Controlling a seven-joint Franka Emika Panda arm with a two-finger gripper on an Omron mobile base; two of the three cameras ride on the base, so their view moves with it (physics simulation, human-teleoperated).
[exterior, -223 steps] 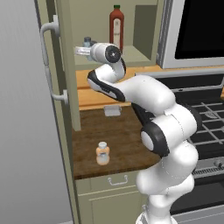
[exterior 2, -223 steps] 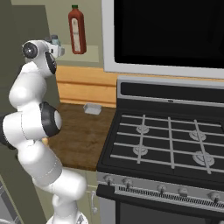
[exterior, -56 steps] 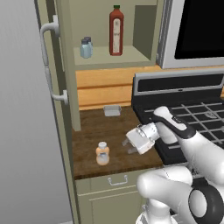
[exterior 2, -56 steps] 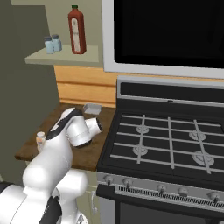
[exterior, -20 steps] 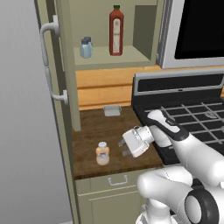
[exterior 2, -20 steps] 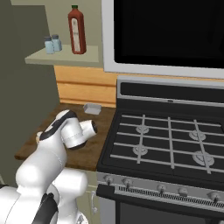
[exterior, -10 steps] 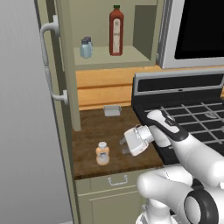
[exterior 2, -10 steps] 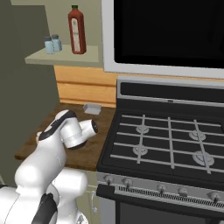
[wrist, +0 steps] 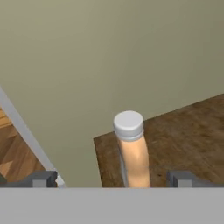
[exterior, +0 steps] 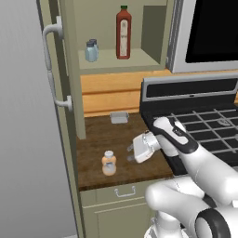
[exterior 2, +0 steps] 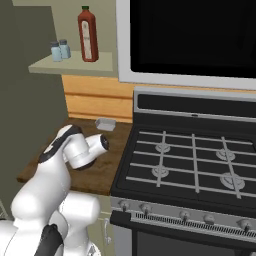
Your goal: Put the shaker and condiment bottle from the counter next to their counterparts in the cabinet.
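In the hand view the condiment bottle (wrist: pixel 132 154) stands upright on the surface (wrist: pixel 183 135), rising between the two spread fingertips (wrist: pixel 41 179), which touch nothing; the end effector (wrist: pixel 111 180) is wide open and empty. The left base view gives the wider layout: the end effector (exterior: pixel 131 153) hangs low, aimed sideways at the condiment bottle (exterior: pixel 109 163), just beside it but apart. The bottle sits near the front edge of the dark wood surface (exterior: pixel 97 144), close to the cabinet door (exterior: pixel 60 93). From the right base view the arm covers that spot, so the bottle seems hidden there. Further back, a small grey tray-like item (exterior: pixel 119 117) lies by the wall. Up on the cabinet shelf (exterior 2: pixel 75 66), the right base view separates two pale-blue shakers (exterior 2: pixel 59 50) side by side, whereas the left one overlaps them (exterior: pixel 91 51). The tall red bottle (exterior: pixel 123 32) stands just beside them.
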